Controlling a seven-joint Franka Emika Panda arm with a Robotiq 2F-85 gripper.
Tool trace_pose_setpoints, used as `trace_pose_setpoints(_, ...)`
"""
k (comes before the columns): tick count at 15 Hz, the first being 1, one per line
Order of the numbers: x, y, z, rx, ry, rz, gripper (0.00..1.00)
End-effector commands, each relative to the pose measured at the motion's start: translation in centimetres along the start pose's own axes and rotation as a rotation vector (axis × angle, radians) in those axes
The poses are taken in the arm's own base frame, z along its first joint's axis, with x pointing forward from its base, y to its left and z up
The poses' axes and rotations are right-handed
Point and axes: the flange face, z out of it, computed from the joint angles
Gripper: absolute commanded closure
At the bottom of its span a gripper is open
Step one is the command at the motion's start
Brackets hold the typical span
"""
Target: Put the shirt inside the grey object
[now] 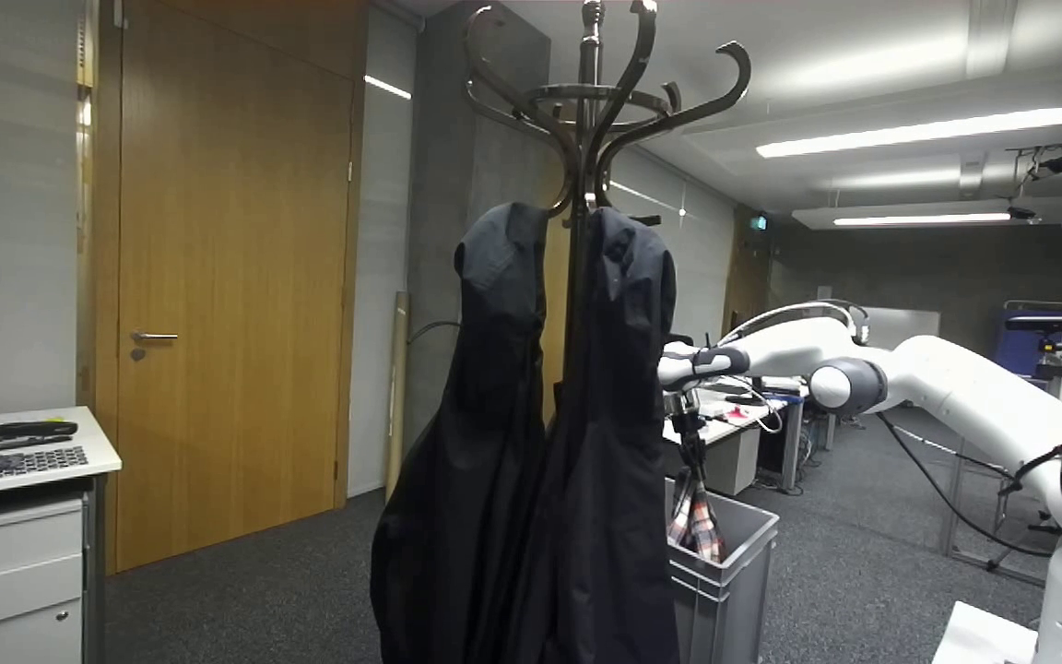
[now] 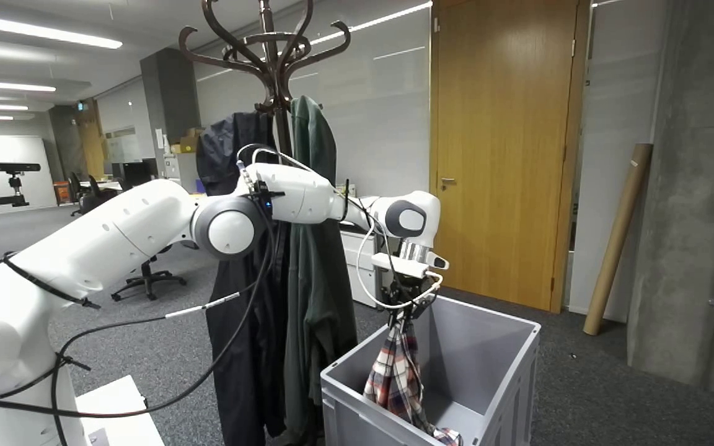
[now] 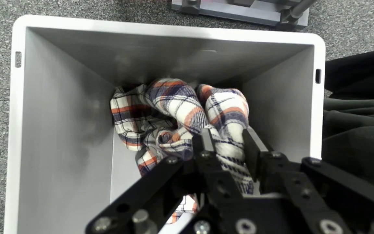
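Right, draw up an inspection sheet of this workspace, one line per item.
Surface: grey carpet around the grey bin.
Job's things: plaid shirt hangs from the claw, its lower folds on the bottom of the open-topped bin.
Clutter: near-black garment and dark green garment hang on the coat rack, close beside the bin; contact unclear.
Claw: closed on the shirt, not yet released.
Cables: white cable loops beside the claw; black cable sags from the arm.
Surroundings: wooden door, shut; cardboard tube, leaning.

Grey bin [image 3: 57, 136]: free room at wrist-view left; jackets [image 3: 362, 130] in way just outside right.
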Motion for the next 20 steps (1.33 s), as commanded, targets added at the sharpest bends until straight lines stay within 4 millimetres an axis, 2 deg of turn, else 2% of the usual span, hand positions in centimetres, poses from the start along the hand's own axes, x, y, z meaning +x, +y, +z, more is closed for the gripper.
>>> trace_pose_setpoints(1, 1.2, 0.6, 0.5, 0.002, 0.087, -0.014, 0.93)
trace_pose_setpoints(5, 2.9, 1.1, 1.7, -0.035, 0.183, -0.028, 0.93)
trace_pose_setpoints(10, 4.0, 1.1, 2.9, -0.043, 0.257, -0.033, 0.93)
trace_pose_setpoints(20, 4.1, 1.0, 4.7, -0.021, 0.282, -0.041, 0.93)
